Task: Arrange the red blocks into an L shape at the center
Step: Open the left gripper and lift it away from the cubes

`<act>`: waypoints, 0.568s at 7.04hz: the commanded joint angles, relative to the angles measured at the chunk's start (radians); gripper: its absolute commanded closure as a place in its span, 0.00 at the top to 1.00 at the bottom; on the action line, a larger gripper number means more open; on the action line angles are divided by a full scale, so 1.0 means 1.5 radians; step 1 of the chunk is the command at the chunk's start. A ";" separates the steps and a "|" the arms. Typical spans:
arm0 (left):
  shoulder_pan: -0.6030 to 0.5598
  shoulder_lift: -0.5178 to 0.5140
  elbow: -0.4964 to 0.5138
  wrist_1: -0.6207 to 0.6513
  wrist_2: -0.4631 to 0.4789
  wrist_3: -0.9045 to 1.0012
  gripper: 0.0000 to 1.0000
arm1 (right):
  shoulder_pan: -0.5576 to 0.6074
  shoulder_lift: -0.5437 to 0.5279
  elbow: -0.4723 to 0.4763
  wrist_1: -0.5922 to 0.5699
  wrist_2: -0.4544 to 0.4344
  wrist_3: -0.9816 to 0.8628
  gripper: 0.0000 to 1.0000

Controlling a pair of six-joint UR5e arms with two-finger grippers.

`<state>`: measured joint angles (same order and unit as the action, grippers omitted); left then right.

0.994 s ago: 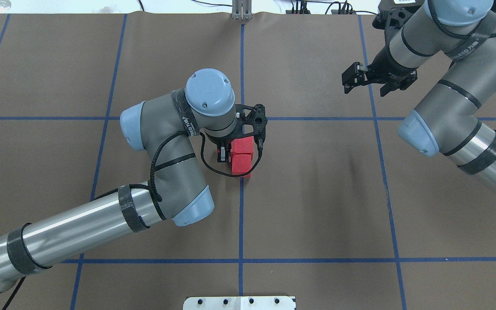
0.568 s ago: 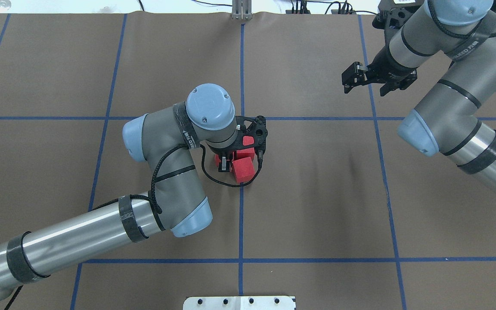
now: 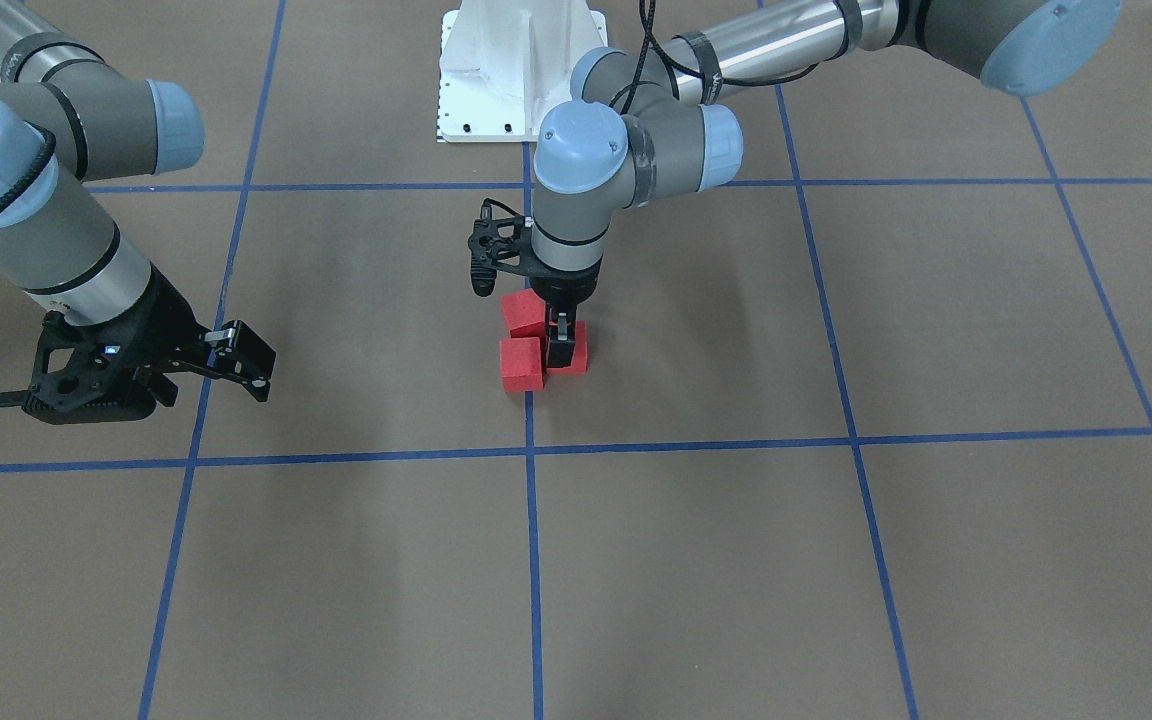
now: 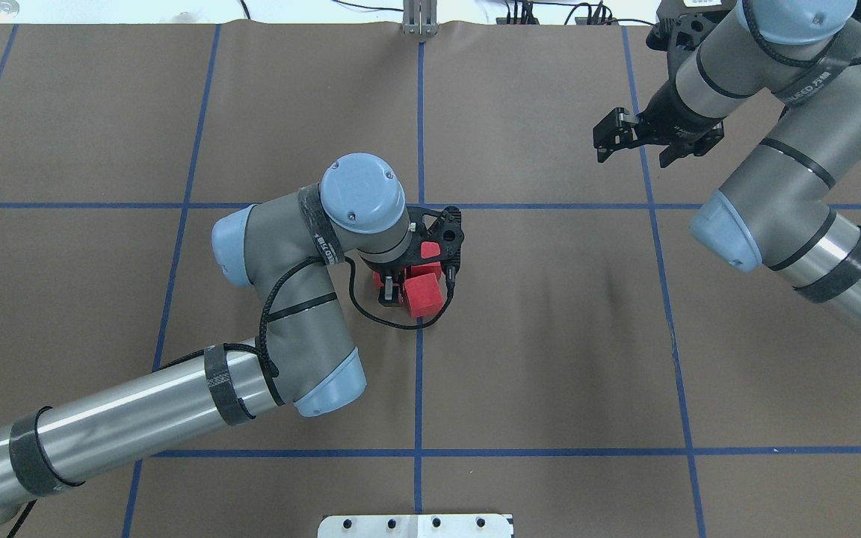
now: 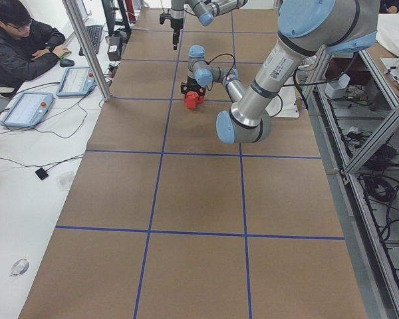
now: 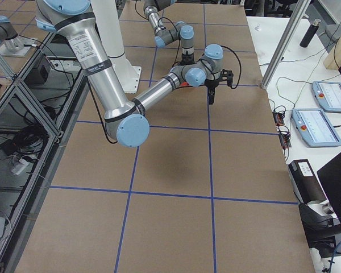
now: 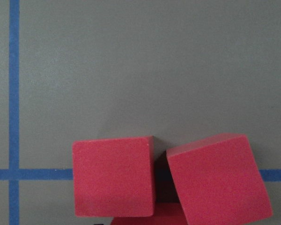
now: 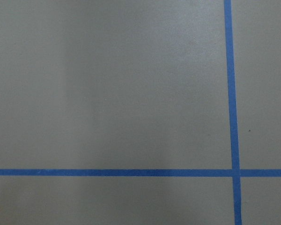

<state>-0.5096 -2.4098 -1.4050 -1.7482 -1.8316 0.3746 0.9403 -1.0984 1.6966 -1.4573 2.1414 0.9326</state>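
Your left gripper (image 3: 558, 348) stands among the red blocks (image 3: 522, 364) at the center (image 3: 556, 410), jaws unreadable; right gripper (image 3: 254, 364) hovers, jaws spread.

The 3 blocks (image 3: 522, 364) are bunched together at the middle tape line (image 3: 533, 540): 2 sit on the line, 1 behind the other, and the 3rd is just beside them on the robot's left. The left gripper (image 3: 558, 345) is down among them. The pedestal base (image 3: 496, 60) is farther back on the robot's side. The right gripper (image 4: 606, 140) is well apart on the robot's right.
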 commanded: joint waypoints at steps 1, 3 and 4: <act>-0.011 0.000 -0.007 0.002 0.001 0.002 0.81 | 0.000 0.000 0.000 0.000 0.000 0.000 0.99; -0.044 0.069 -0.109 0.022 -0.002 0.038 0.82 | 0.000 0.003 0.000 0.000 0.000 0.005 0.99; -0.061 0.111 -0.172 0.039 -0.003 0.042 0.82 | 0.000 0.005 0.000 0.000 0.000 0.008 0.99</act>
<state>-0.5730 -2.3192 -1.5507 -1.7170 -1.8345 0.4219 0.9403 -1.0942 1.6966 -1.4573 2.1414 0.9388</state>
